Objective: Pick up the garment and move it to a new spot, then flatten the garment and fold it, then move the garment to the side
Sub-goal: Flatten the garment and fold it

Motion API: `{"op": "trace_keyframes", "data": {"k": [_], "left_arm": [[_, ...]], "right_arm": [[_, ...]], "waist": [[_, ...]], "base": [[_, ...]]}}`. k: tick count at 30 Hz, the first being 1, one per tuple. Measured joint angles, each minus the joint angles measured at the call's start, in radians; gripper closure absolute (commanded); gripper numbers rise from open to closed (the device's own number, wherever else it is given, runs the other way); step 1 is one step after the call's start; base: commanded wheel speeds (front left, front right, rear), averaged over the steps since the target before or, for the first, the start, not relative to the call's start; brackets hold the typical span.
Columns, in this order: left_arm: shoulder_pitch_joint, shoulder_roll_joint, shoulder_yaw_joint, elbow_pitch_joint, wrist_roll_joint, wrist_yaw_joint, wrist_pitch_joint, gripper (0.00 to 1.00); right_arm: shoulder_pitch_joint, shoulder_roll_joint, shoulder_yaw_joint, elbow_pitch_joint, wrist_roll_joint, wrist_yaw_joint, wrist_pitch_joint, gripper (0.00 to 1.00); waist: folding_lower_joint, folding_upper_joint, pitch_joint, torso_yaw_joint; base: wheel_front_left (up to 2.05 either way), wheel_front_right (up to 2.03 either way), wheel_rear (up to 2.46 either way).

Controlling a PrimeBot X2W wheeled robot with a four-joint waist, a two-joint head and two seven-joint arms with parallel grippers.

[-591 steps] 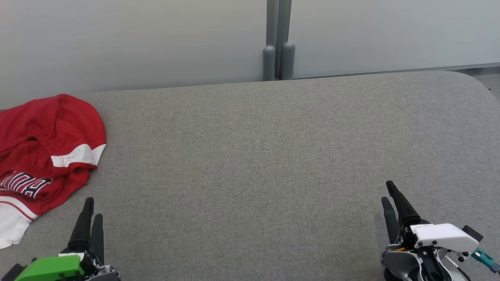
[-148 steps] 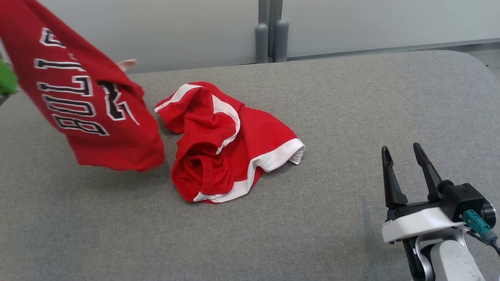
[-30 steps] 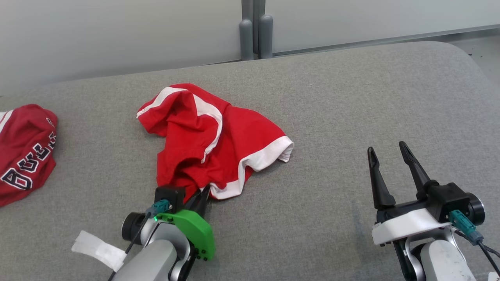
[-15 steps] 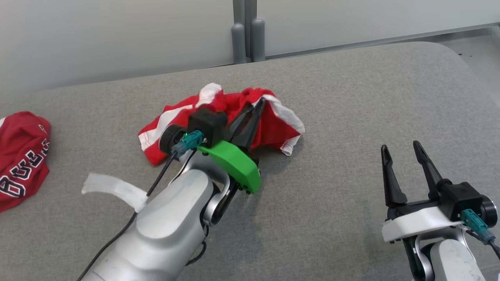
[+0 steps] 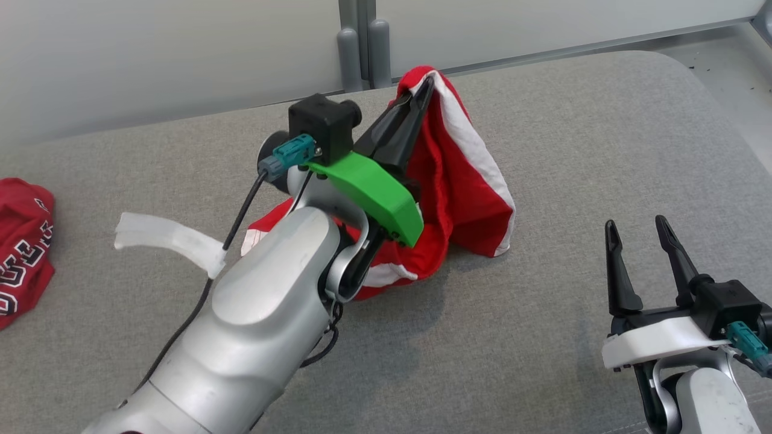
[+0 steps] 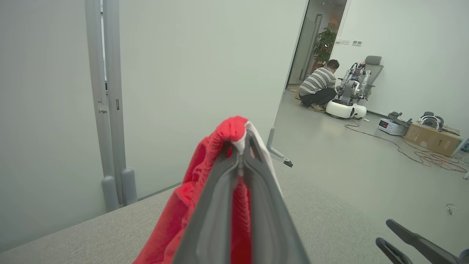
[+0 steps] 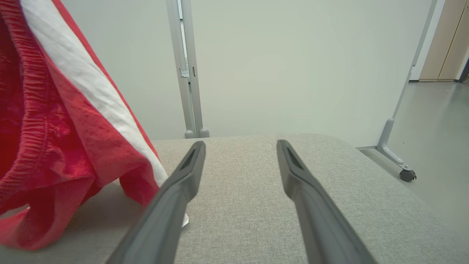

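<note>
The garment (image 5: 464, 169) is a pair of red shorts with white trim. My left gripper (image 5: 424, 84) is shut on its top edge and holds it up, so the cloth hangs in a peak while its lower part rests on the grey table (image 5: 573, 132). In the left wrist view the shut fingers pinch red and white fabric at my left gripper (image 6: 240, 146). My right gripper (image 5: 636, 226) stands open and empty at the lower right, apart from the cloth. In the right wrist view the garment (image 7: 55, 121) hangs to the left of my open right gripper (image 7: 240, 145).
A second red garment with lettering (image 5: 21, 241) lies at the table's left edge. Grey partition posts (image 5: 359, 48) stand behind the far edge. Beyond the table, a person (image 6: 318, 86) crouches by another robot, and a cardboard box (image 6: 432, 137) sits on the floor.
My left gripper, shut on the shorts' edge, has risen up and away from me, pulling the cloth from a low heap into a hanging peak. The right gripper stays open.
</note>
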Motion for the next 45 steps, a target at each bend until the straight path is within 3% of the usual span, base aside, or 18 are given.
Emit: {"op": "trace_keyframes", "data": {"k": [3,10,22,30,45], "left_arm": [[0.053,0.01,0.006,0.036,-0.034,0.0,0.009,1.0],[0.183,0.092,0.029,0.109,-0.072,0.012,-0.005,1.0],[0.348,0.209,0.086,0.099,-0.145,0.022,-0.02,1.0],[0.367,0.219,0.097,0.153,-0.172,0.025,-0.002,1.0],[0.374,0.184,0.13,0.335,-0.223,-0.038,-0.042,0.99]], "right_arm": [[-0.001,0.0,-0.009,-0.002,0.002,0.0,0.0,0.0],[0.0,0.0,-0.018,-0.005,0.003,0.0,0.0,0.0],[-0.004,0.0,0.005,0.006,0.006,0.0,0.0,0.0],[-0.016,0.0,0.022,0.021,0.006,0.0,0.0,0.0],[-0.005,0.0,0.002,0.044,-0.006,0.0,0.0,0.0]], "waist": [[0.0,0.0,0.009,0.004],[0.0,0.0,0.024,0.033],[0.0,0.0,0.049,0.095],[0.0,0.0,0.053,0.09],[0.0,-0.0001,0.038,0.061]], "base": [[0.0,0.0,0.0],[0.0,0.0,0.0],[0.0,0.0,0.0],[0.0,0.0,0.0],[0.0,0.0,0.0]]}}
